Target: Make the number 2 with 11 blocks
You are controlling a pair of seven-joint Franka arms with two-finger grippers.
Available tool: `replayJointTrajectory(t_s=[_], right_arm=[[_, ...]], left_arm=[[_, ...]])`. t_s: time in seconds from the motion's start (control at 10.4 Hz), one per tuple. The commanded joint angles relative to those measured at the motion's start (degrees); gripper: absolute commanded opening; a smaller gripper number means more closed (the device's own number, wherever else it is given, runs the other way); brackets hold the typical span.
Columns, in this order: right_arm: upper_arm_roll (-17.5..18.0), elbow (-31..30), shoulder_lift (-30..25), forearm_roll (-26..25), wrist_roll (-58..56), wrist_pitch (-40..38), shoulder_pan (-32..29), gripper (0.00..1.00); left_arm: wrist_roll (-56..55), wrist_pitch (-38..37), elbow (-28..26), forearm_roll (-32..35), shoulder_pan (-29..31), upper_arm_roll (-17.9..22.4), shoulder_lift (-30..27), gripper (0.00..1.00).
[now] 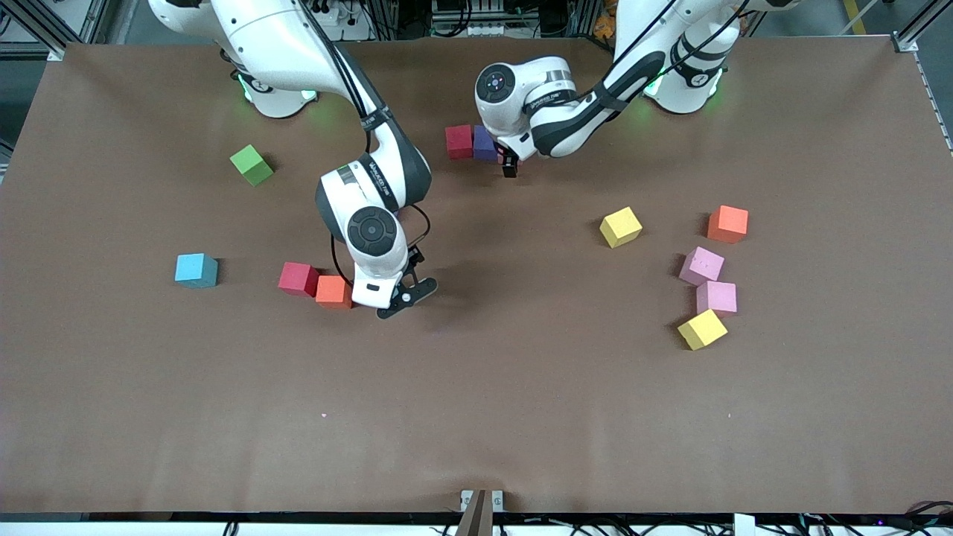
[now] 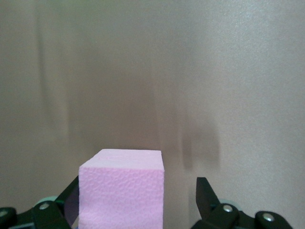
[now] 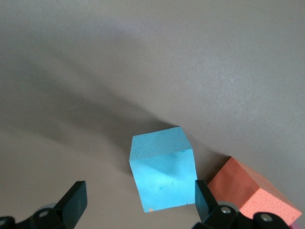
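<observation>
The left gripper (image 1: pixel 510 165) is low over the table (image 1: pixel 521 417) near the robots' bases, its jaws spread apart. In its wrist view a pink cube (image 2: pixel 121 191) sits between the fingers, close against one of them, with a clear gap to the other – not clamped. In the front view the arm covers most of that cube. Just beside the gripper, toward the right arm's end, a purple cube (image 1: pixel 485 144) and a red cube (image 1: pixel 459 141) touch side by side.

The right gripper (image 1: pixel 408 292) is down near the table's middle, its jaws also wide and holding nothing. An orange cube (image 1: pixel 333 292) lies just beside it, touching a second red cube (image 1: pixel 298 279) on its side toward the right arm's end. The light blue cube (image 1: pixel 196 269) lies well apart from these, farther toward that end. The right wrist view frames another light blue cube between the open fingers, with an orange cube next to one finger.

Toward the left arm's end lie five loose cubes. A yellow cube (image 1: pixel 620 227) and an orange-red cube (image 1: pixel 727 224) stand apart from each other. Nearer the front camera two pink cubes – one (image 1: pixel 701 266) touching the next (image 1: pixel 716 297) – form a short column with a second yellow cube (image 1: pixel 701 329) at its near end.

A lime-green cube (image 1: pixel 252 164) stands alone near the right arm's base.
</observation>
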Motion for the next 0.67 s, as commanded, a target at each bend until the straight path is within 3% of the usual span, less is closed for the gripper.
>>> replayJointTrajectory(t_s=[0.0,0.29,0.58], right_arm=[[0.2,-4.1,-2.0,0.4,-3.9,2.5,-0.3,1.00],[0.2,-6.3,-1.6,0.3,-4.8,6.5,-0.5,1.00],[0.0,-6.3,-1.6,0.0,-6.3,6.5,-0.9,1.00]], left_arm=[[-16.5,-2.9,0.9,1.5,-0.8,-2.1,-1.4,1.00],[-15.8,-5.3,1.6,1.2,0.8,-4.2,-1.8,1.00],[-14.0,-7.5,1.9,1.2,7.3,-9.8,-1.8,1.00]])
